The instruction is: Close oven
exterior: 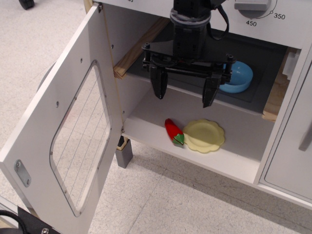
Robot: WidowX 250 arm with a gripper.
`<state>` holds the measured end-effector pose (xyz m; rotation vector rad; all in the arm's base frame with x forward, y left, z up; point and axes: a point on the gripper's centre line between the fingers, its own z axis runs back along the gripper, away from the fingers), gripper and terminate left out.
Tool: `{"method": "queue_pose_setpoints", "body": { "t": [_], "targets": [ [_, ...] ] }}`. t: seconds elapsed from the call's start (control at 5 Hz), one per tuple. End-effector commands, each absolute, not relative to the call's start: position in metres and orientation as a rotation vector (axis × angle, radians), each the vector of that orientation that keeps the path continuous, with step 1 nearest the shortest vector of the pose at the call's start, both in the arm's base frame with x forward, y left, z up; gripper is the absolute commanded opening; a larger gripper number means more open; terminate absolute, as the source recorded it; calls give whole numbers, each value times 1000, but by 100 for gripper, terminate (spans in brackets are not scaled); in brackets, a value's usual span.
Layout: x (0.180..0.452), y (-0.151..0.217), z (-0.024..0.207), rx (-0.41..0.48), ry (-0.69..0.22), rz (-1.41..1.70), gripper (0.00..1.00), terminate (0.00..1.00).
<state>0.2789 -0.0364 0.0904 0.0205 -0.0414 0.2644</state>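
The white toy oven (204, 161) stands open. Its door (63, 126), with a rounded wire-lined window (80, 141), is swung wide out to the left on its hinge. Inside, a dark grey tray (265, 63) sits as an upper shelf. My black gripper (184, 95) hangs in front of the oven opening, over the tray's front edge, fingers pointing down and spread apart, holding nothing. It is to the right of the door and not touching it. The door's handle is hidden on its far side. A numbered knob (253, 7) shows above.
A blue bowl (239, 77) sits on the tray. A red pepper (173, 131) and a yellow plate (204, 135) lie on the oven floor. A plain white cabinet door (292, 146) with a grey bar handle (307, 136) is at right. A black object (29, 224) lies bottom left.
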Motion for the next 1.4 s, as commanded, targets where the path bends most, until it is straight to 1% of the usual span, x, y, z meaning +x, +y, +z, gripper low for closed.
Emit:
{"method": "queue_pose_setpoints", "body": {
  "t": [0.0, 0.2, 0.4, 0.6, 0.8, 1.0, 1.2],
  "targets": [
    [279, -36, 90, 21, -41, 264, 100, 0],
    [257, -31, 93, -9, -19, 236, 100, 0],
    [235, -17, 105, 1, -5, 221, 100, 0],
    [222, 7, 129, -2, -31, 219, 100, 0],
    [214, 46, 151, 0, -33, 259, 100, 0],
    [208, 81, 160, 53, -77, 263, 100, 0],
    [210, 116, 158, 65, -101, 294, 100, 0]
  ]
}}
